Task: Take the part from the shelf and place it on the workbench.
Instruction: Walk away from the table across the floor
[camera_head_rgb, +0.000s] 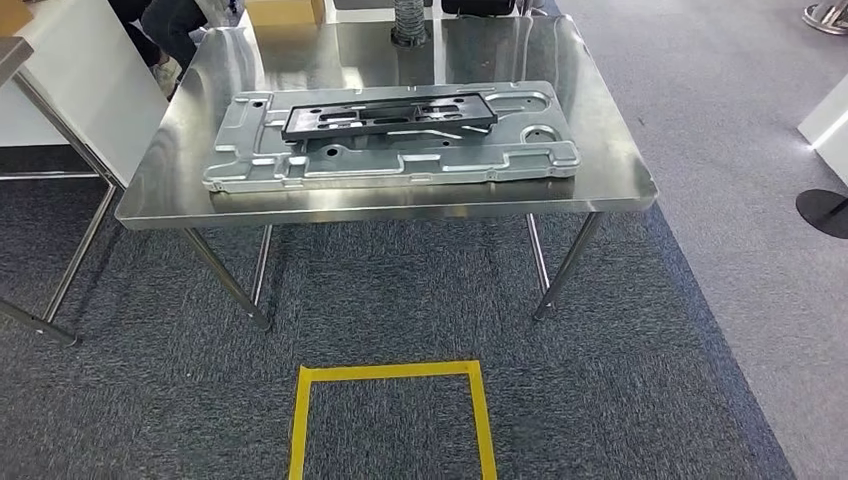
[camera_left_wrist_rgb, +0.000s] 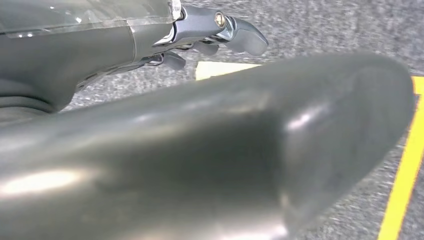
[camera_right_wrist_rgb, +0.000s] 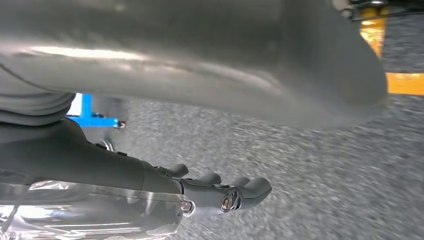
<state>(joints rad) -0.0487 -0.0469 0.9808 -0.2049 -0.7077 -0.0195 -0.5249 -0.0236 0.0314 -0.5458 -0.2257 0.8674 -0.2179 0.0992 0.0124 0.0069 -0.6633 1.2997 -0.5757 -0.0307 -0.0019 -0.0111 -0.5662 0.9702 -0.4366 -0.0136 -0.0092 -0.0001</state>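
A black flat part (camera_head_rgb: 390, 113) with cut-outs lies on top of a large silver stamped metal panel (camera_head_rgb: 400, 163). Both rest on the steel workbench (camera_head_rgb: 625, 175) ahead of me in the head view. My left hand (camera_left_wrist_rgb: 210, 145) hangs over the carpet, its fingers (camera_left_wrist_rgb: 240, 35) stretched out away from the thumb, holding nothing. My right hand (camera_right_wrist_rgb: 200, 70) hangs the same way over the carpet, fingers (camera_right_wrist_rgb: 242, 191) straight and empty.
A yellow tape square (camera_head_rgb: 390, 372) marks the carpet in front of the workbench. A white table (camera_head_rgb: 80, 90) stands at the left, with a person (camera_head_rgb: 165, 25) behind it. A black round base (camera_head_rgb: 825, 212) lies at the right. A blue frame (camera_right_wrist_rgb: 90, 116) stands on the floor.
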